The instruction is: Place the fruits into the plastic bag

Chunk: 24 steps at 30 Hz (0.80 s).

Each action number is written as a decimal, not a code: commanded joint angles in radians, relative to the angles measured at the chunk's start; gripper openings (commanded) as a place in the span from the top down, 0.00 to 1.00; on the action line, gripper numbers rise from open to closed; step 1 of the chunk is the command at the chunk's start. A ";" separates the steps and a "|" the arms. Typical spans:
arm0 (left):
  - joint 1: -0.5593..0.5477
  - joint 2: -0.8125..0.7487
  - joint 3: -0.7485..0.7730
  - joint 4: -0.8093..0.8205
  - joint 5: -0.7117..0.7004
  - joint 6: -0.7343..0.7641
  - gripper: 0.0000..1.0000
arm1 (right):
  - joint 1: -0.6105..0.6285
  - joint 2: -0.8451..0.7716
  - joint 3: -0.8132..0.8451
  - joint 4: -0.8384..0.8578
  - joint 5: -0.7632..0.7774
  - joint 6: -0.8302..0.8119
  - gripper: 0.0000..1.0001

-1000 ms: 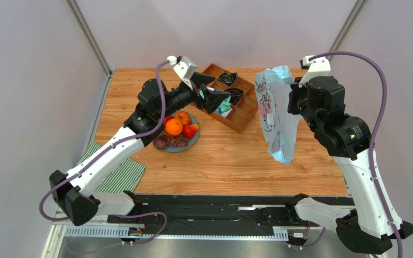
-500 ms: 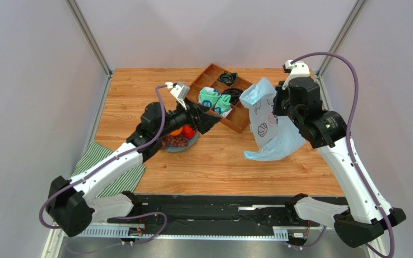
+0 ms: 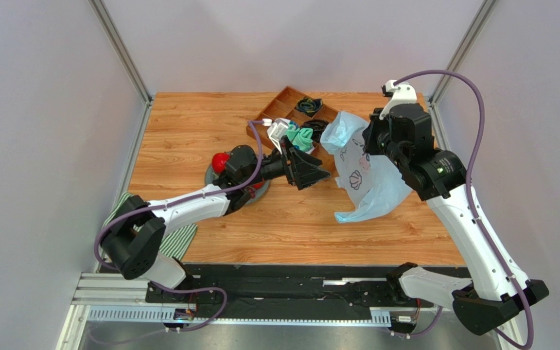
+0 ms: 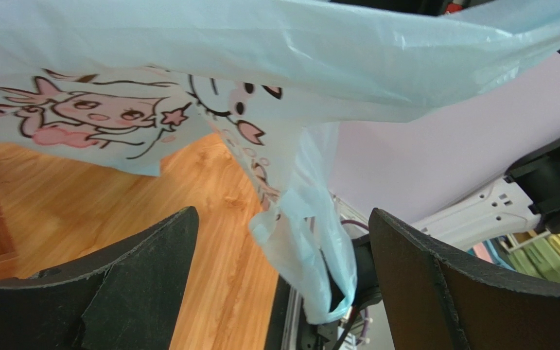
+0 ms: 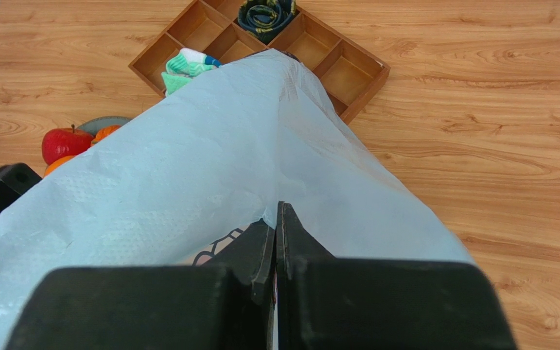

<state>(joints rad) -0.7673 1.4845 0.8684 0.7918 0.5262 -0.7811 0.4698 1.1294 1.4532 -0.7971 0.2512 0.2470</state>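
The right gripper (image 5: 276, 215) has its fingers pressed together on a fold of the large, thin, translucent light-blue plastic bag printed with a cartoon girl (image 5: 224, 160). The grip is near the bag's upper edge. The film drapes down and away in front of this gripper. Whether its lower end rests on the wooden table (image 3: 188, 124) cannot be told. The raised hold probably keeps the film slack and clear so that the mouth can be spread.

The left gripper (image 4: 281, 219) has its fingers wide apart and holds nothing. The printed face of the bag is just ahead of and above its fingertips, and a loose strip of film hangs between them. This gripper appears positioned to take a free edge and open the bag.

The fruits, a red apple (image 5: 62, 142) among them, lie on the round grey plate (image 5: 104, 122) behind the left gripper, beside its forearm. They are well apart from the bag. No fruit is visible inside the bag.
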 commanded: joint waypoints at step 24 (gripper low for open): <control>0.051 0.158 0.002 0.043 -0.112 -0.087 1.00 | -0.022 -0.052 0.022 -0.040 0.302 -0.087 1.00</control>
<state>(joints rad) -0.8051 1.7176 0.9844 0.8448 0.4015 -0.8345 0.4675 1.1229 1.4216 -0.7929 0.3717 0.2234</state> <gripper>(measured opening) 0.008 0.006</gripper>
